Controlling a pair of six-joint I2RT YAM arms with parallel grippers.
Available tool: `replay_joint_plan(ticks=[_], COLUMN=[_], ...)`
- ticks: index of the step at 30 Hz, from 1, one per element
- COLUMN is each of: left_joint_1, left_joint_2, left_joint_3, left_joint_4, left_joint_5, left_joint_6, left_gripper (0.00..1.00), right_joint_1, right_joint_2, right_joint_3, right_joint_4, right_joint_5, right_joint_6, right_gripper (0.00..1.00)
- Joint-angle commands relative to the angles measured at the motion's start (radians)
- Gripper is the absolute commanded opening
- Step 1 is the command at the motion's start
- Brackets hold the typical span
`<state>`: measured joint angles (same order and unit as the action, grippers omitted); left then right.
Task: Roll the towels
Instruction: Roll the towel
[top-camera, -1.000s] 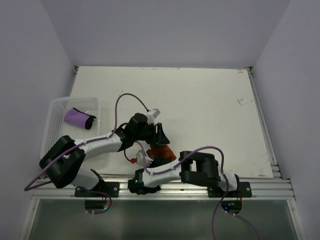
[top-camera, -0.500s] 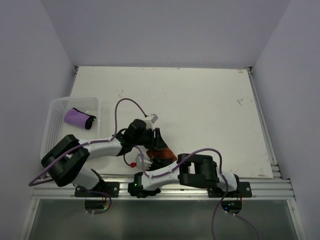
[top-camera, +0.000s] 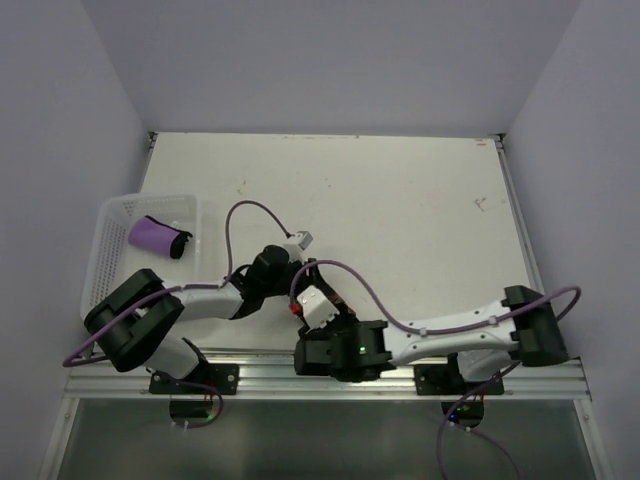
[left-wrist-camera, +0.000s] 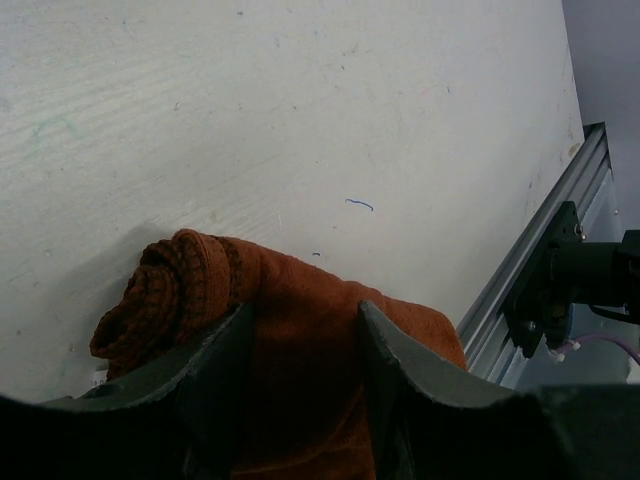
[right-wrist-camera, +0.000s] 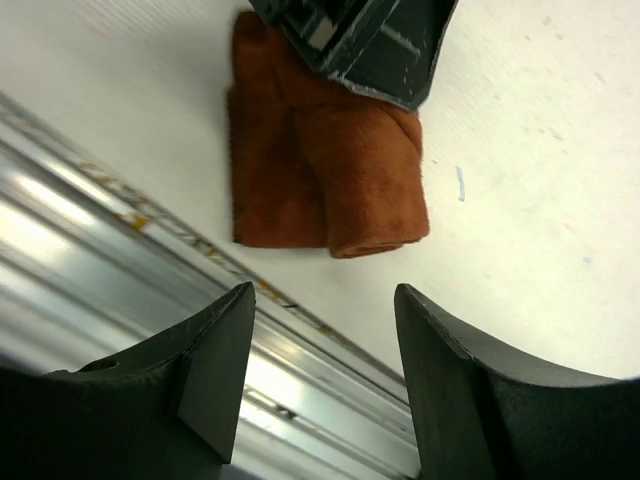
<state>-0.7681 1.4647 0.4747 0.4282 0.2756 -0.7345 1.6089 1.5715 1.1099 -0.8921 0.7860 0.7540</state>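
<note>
Nearest, at the lower left of the right wrist view, runs the metal rail (right-wrist-camera: 90, 190) at the desk (right-wrist-camera: 540, 200) edge. Over it hangs the right end effector (right-wrist-camera: 322, 330), fingers wide apart and empty. Just beyond the rail lies the orange towel (right-wrist-camera: 330, 170), half done: a tight roll on its right side and a flat flap on its left, toward the rail. The left end effector (left-wrist-camera: 305, 310) sits on the roll's upper end, fingers straddling the cloth; whether they squeeze it or only rest there cannot be told. To finish the roll well, the right end effector should probably come down on the roll's free lower end, so both ends turn together and the roll stays even. It should be turned slowly over the flap, which lies close to the rail. Farthest, at the upper left of the top view, the purple towel (top-camera: 158, 236) lies bundled in the white basket (top-camera: 110, 250).
</note>
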Motion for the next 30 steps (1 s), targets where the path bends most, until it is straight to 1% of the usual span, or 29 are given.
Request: replay_joint_plan(ticks=[1, 2, 3, 4, 8, 9, 10, 13, 21, 23, 26, 30], left_joint_1=[0.0, -0.002, -0.002, -0.002, -0.002, -0.002, -0.003, -0.003, -0.007, -0.007, -0.008, -0.008], left_joint_2=[0.017, 0.011, 0.006, 0.005, -0.012, -0.018, -0.024, -0.05, -0.104, -0.113, -0.124, -0.129], left_joint_3=[-0.048, -0.056, -0.061, -0.064, -0.077, -0.079, -0.082, -0.097, -0.137, -0.148, -0.157, -0.163], left_joint_4=[-0.057, -0.054, -0.052, -0.051, -0.057, -0.059, -0.065, -0.071, -0.066, -0.066, -0.068, -0.075], left_joint_5=[-0.055, -0.056, -0.058, -0.059, -0.061, -0.062, -0.068, -0.073, -0.081, -0.082, -0.087, -0.088], left_joint_6=[-0.002, -0.002, -0.003, -0.005, -0.009, -0.011, -0.011, -0.016, -0.029, -0.031, -0.031, -0.029], left_gripper=[0.51, 0.51, 0.51, 0.51, 0.51, 0.51, 0.51, 0.51, 0.51, 0.51, 0.51, 0.51], right_joint_1=[-0.004, -0.015, -0.027, -0.059, -0.158, -0.205, -0.23, -0.316, -0.457, -0.48, -0.494, -0.517], right_joint_2=[-0.192, -0.227, -0.287, -0.31, -0.372, -0.384, -0.412, -0.444, -0.452, -0.446, -0.415, -0.404], right_joint_3=[-0.111, -0.136, -0.16, -0.197, -0.278, -0.324, -0.349, -0.421, -0.504, -0.516, -0.515, -0.561], right_joint_4=[0.255, 0.324, 0.352, 0.379, 0.427, 0.446, 0.5, 0.596, 0.755, 0.788, 0.78, 0.831], right_joint_5=[-0.106, -0.134, -0.161, -0.175, -0.234, -0.255, -0.299, -0.393, -0.536, -0.565, -0.573, -0.628], right_joint_6=[-0.053, -0.064, -0.068, -0.064, -0.058, -0.045, -0.044, -0.035, -0.009, 0.002, 0.001, 0.028], right_gripper=[0.62, 0.62, 0.63, 0.63, 0.63, 0.63, 0.63, 0.64, 0.69, 0.69, 0.7, 0.71])
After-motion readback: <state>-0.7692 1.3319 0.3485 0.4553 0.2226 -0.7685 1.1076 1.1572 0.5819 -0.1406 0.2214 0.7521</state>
